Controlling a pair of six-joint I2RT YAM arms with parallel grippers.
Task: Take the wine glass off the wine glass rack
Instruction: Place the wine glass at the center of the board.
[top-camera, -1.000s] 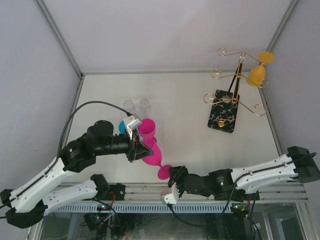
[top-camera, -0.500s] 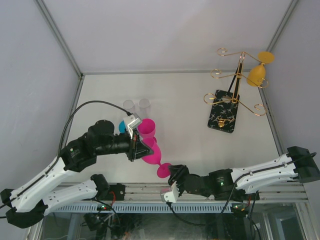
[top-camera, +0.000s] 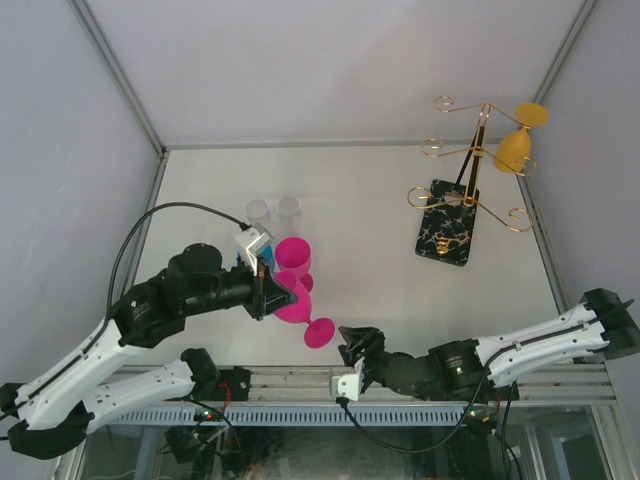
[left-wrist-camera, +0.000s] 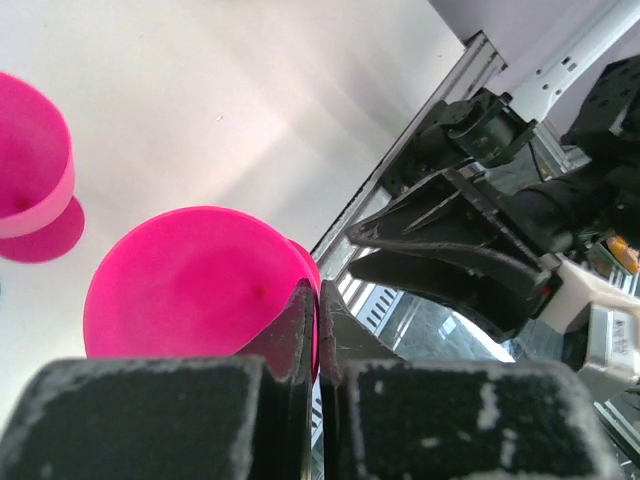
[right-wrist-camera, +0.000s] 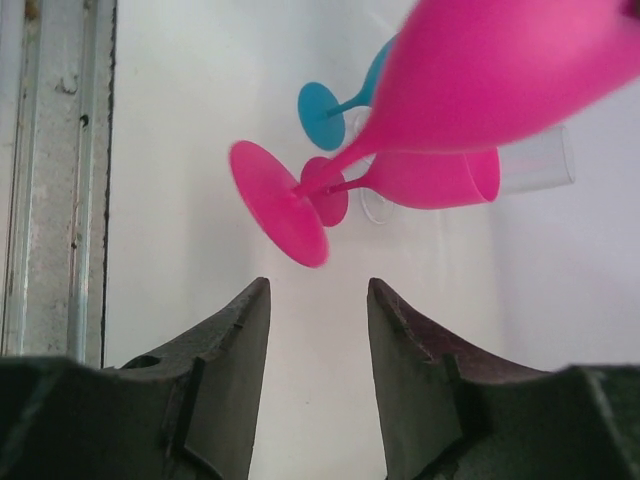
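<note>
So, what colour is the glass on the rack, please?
Mustard yellow glass, clearest in top external view.

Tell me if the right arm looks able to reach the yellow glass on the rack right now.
Probably yes. The right gripper has open, empty fingers; the yellow glass hangs on the wine glass rack on that arm's side, and bare table lies between, though the far corner may stretch its reach.

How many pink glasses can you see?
2. The tilted pink glass is held by the left gripper near the table's front edge. The upright pink glass stands behind it, beside a blue glass. The left arm may hide more.
</note>
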